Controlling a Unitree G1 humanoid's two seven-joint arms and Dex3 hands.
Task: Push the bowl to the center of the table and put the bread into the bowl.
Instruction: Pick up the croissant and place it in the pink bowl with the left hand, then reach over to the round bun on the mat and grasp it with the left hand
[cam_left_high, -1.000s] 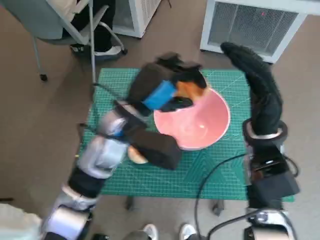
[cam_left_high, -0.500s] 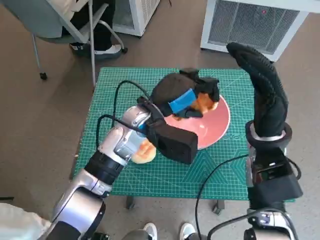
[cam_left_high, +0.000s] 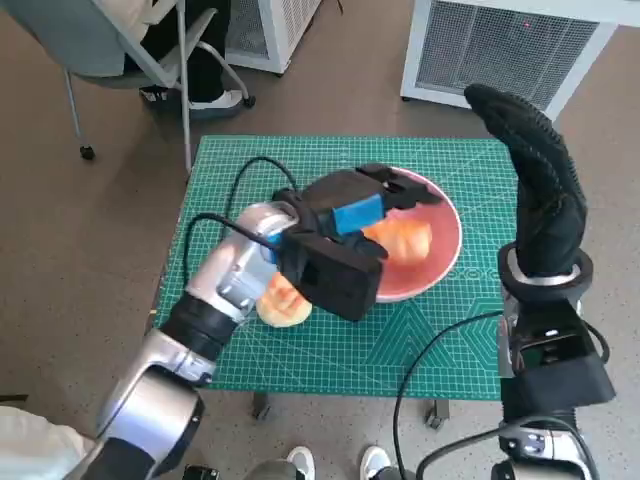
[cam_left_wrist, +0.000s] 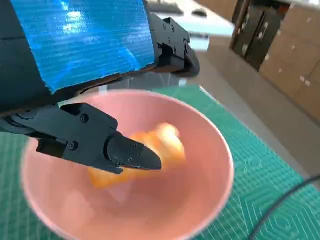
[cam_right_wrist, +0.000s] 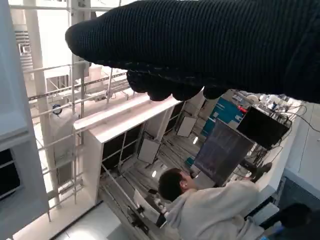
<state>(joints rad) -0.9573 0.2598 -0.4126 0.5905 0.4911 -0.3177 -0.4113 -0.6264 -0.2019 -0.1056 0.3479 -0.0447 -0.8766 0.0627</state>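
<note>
Standing at the near edge of the small table (cam_left_high: 440, 380), you see a green cutting mat (cam_left_high: 330, 350) with a printed grid covering its top, and black cables looping over it beside the robot's two forearms. A second piece of bread (cam_left_high: 282, 300) lies on the mat just beside the left forearm, outside the bowl. Past it sits the pink bowl (cam_left_high: 445, 245), roughly mid-table and toward the far side, with a golden piece of bread (cam_left_high: 405, 238) lying inside it. The left hand (cam_left_high: 365, 205) hovers over the bowl with its black fingers (cam_left_wrist: 127, 152) spread and nothing between them, clear of the bread below. The right hand (cam_left_high: 535, 190) is raised upright off the table's right edge, touching nothing; its fingers look straight in the head view, though how far apart they are I cannot tell. Beyond the table the floor is brownish, with a grey chair (cam_left_high: 120, 50) and a person's legs at far left, and a white slatted unit (cam_left_high: 500, 45) at far right. In the right wrist view a person (cam_right_wrist: 210, 207) sits in pale clothing.
</note>
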